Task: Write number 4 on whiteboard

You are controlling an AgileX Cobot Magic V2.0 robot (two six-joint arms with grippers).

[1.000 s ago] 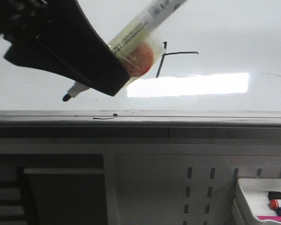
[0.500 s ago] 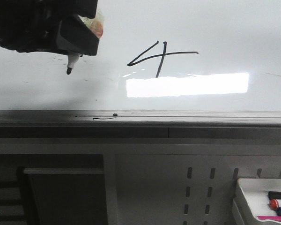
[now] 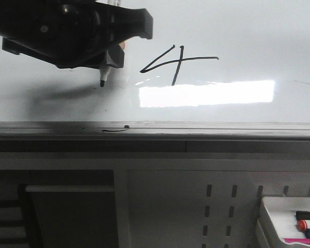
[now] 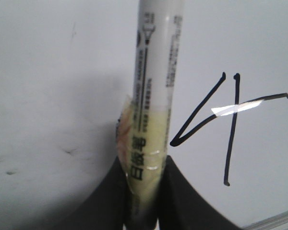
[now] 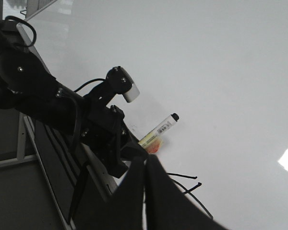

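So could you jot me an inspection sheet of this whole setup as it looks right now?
Surface: whiteboard, glossy, faint smudges, bright glare patch.
Job's things: number 4 fully drawn; marker with taped grip.
Clutter: short squiggle by the rail; tray of markers.
Grippers: left gripper fingers shut on the marker; right gripper fingers together, empty.
Cables: black leads on the left arm.
Surroundings: perforated panel below.

Big glare patch on the whiteboard [image 3: 237, 31] near its front edge; soft shadow under the dark, underexposed left gripper [image 3: 106, 57]; everything's slightly hazy.
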